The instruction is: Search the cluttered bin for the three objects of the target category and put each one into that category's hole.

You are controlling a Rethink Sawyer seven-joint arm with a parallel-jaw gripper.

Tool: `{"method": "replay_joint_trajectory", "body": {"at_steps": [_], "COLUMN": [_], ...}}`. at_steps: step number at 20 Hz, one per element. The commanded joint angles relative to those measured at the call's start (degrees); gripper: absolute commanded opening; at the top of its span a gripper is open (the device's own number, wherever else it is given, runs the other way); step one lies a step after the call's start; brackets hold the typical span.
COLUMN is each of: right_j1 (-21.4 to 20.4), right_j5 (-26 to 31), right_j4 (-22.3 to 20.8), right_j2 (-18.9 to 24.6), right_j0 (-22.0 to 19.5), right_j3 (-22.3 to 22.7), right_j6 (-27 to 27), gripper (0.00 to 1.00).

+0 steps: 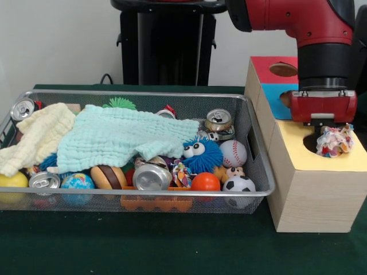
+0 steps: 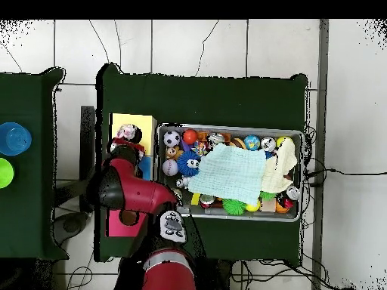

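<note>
Two green tables (image 1: 172, 246) before a white wall; tool (image 1: 331, 133) clamps confetti wad (image 1: 334, 141).

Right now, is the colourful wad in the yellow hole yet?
Not yet. The wad hangs under the claw, just above the yellow hole.

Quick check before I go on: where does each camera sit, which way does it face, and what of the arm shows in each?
Front view: across the table, facing the robot; the arm enters from above, its gripper holding a confetti-patterned wad over the yellow hole.
Overhead view: above the table, looking straight down, base at the bottom, arm reaching up to the wooden box.
Both show the bin, turned half round between views.
</note>
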Motion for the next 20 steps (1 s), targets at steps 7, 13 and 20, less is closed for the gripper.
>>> {"method": "replay_joint_trajectory", "body": {"at_steps": [7,13,20], "right_j1": [7.8,1.7,-6.2], "right_j5": [7.2,10.0,17.0], "right_j4": [-3.1,-3.8,-2.9], "right_j2": [2.6,1.5,-2.7], "right_j0": [0.7,0.7,3.1], "right_j3": [5.3,7.7,9.6], "right_j6": [8.9,8.2,6.2], "gripper": [0.0,0.0,0.0]}}
